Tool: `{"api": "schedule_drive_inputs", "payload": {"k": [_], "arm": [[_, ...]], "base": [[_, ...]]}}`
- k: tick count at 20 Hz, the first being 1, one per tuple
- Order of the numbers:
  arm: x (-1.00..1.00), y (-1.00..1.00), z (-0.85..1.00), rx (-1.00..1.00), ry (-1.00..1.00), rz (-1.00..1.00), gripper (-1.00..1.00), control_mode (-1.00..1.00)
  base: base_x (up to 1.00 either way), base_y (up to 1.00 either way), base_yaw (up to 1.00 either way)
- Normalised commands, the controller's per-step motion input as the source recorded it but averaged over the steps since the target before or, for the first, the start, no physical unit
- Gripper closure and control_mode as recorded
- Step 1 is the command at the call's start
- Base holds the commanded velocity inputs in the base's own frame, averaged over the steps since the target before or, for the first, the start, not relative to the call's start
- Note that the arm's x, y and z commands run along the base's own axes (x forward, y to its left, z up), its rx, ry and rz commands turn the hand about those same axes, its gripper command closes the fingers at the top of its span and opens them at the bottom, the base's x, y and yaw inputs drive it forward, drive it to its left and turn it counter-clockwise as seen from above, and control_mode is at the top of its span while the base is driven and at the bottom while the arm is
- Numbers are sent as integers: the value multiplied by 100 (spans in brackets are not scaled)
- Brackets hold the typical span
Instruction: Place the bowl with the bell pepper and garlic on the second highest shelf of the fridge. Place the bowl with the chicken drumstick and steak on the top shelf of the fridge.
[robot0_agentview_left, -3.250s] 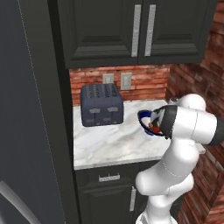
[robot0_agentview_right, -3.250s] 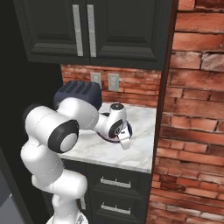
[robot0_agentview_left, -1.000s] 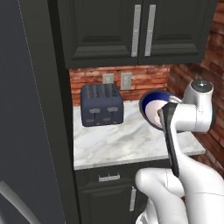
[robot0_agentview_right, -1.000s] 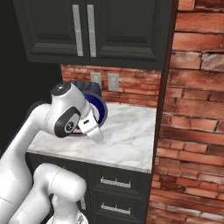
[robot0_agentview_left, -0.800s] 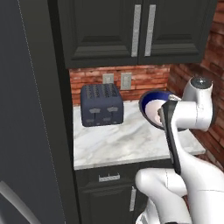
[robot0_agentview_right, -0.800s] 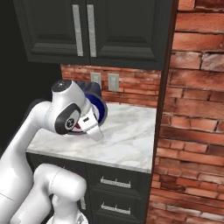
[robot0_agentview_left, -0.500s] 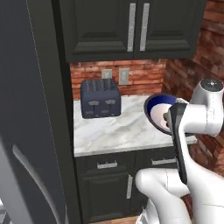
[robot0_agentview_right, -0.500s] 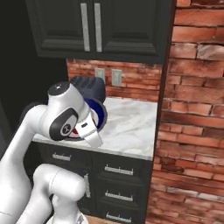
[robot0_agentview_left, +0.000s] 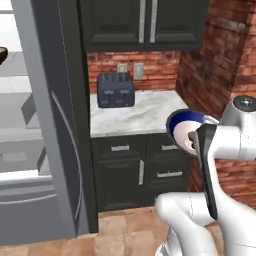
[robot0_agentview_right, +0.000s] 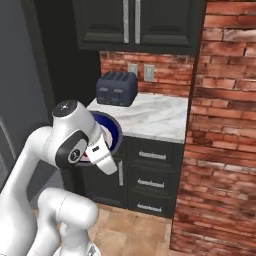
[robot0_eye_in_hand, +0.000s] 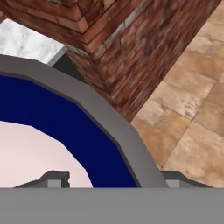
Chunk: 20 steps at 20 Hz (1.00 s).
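Observation:
My gripper (robot0_eye_in_hand: 114, 179) is shut on the rim of the dark blue bowl (robot0_eye_in_hand: 65, 127) with the white inside. I hold the bowl (robot0_agentview_left: 181, 131) tilted in the air in front of the counter's lower cabinets, beside my white forearm. From the other side the bowl (robot0_agentview_right: 113, 131) shows behind my wrist. The bell pepper and garlic are hidden from me. The fridge (robot0_agentview_left: 47, 125) stands open at the left, its grey door edge toward me. Pale grey shelves (robot0_agentview_left: 14, 134) show in its white interior.
A dark toaster (robot0_agentview_left: 115, 90) sits on the marble counter (robot0_agentview_left: 140, 112) under black wall cabinets. A brick wall (robot0_agentview_right: 220, 125) juts out on the right. A dark rounded object (robot0_agentview_left: 2, 54) peeks in at the left edge inside the fridge. Tiled floor (robot0_eye_in_hand: 192, 109) lies below.
The whole picture has shifted: the base has backed off from the counter and turned toward the fridge, whose interior now shows. The bowl stays in my gripper, lifted off the counter.

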Motion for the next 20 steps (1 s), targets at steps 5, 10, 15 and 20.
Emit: {"api": "schedule_drive_inputs", "payload": {"k": [5,10,15,20], "arm": [[0,0,0,0,0,0,100,100],[0,0,0,0,0,0,100,100],[0,0,0,0,0,0,100,100],[0,0,0,0,0,0,100,100]], "base": [[-100,95,8],[-68,100,5],[-9,100,0],[45,100,-2]]}}
